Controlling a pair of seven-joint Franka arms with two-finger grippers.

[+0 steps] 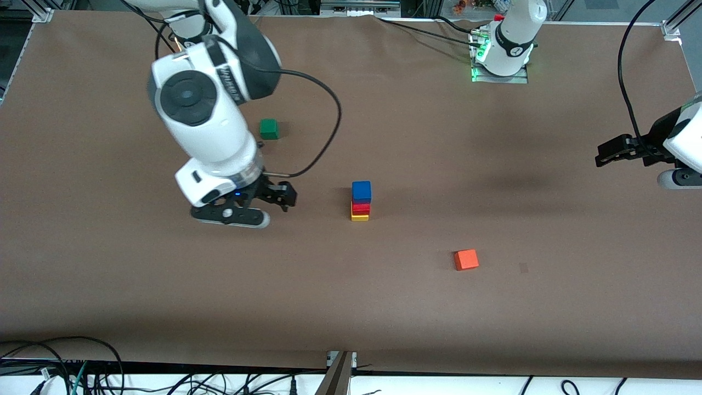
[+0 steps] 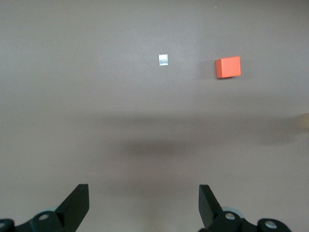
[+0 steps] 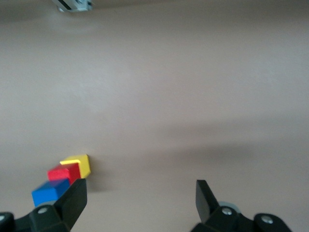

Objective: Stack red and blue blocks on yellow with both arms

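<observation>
1. A brown table point(image 1: 417, 307) is covered edge to edge by a matte sheet.
2. Silver frame rails point(image 1: 359, 8) are seen above the table's top edge.
3. Black cables point(image 1: 66, 365) are bunched below the table's lower edge.
4. Soft shadows are cast across the table.

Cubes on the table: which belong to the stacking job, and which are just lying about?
Job: yellow cube at the bottom, red cube on it, blue cube on top; right gripper and left gripper, both open and empty.
Lying about: green cube, orange cube.
</observation>
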